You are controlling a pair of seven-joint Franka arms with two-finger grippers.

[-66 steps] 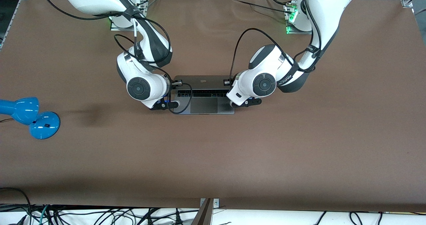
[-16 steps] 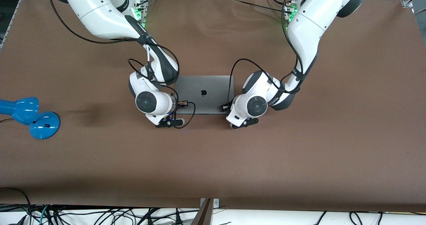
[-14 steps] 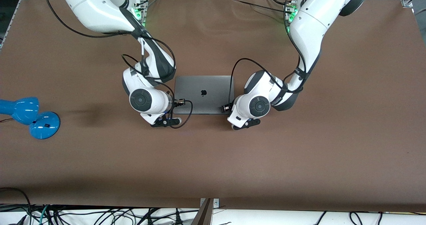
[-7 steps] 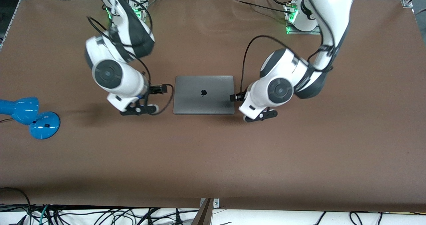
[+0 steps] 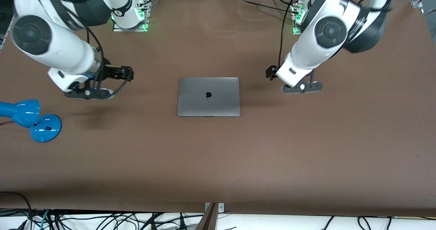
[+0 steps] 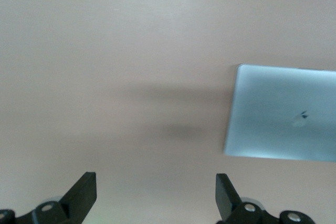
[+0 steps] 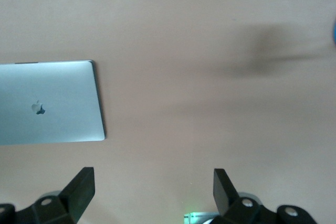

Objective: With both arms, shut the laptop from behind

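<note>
Left wrist view, item one: my left gripper [image 6: 156,195], fingers spread wide, nothing between them, up over bare table [image 5: 306,148]. Item two: my right gripper [image 7: 153,192], likewise spread and empty, raised over the table toward the right arm's end. Item three: laptop [image 5: 208,96], lid shut flat, logo up, long axis running between the two arms' ends, mid-table, well apart from both grippers. Item four: blue lamp [image 5: 29,119] at the table's edge, right arm's end.
</note>
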